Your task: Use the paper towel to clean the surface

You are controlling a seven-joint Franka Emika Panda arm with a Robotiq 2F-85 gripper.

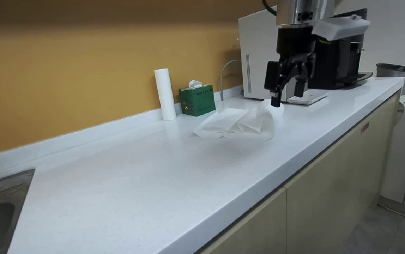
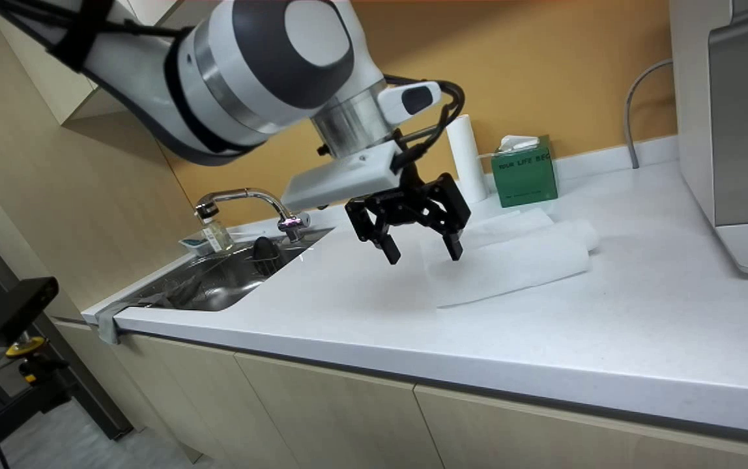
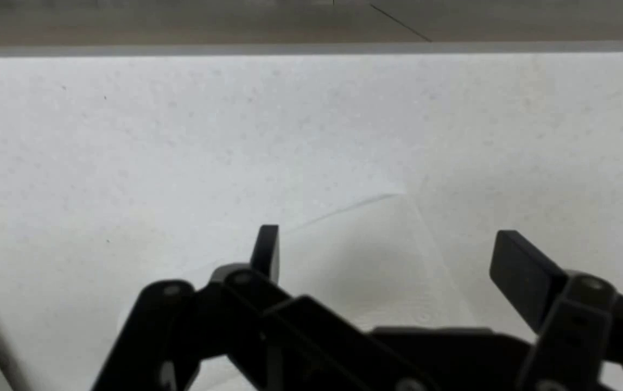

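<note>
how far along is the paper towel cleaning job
Looks barely begun: the paper towel is laid out, creased, on the counter. In hand: nothing is gripped; the fingers stand apart, with the towel showing between and below them in the wrist view. Left: probably closing on the towel and wiping; whether any of the counter has been wiped can't be told here.
</note>
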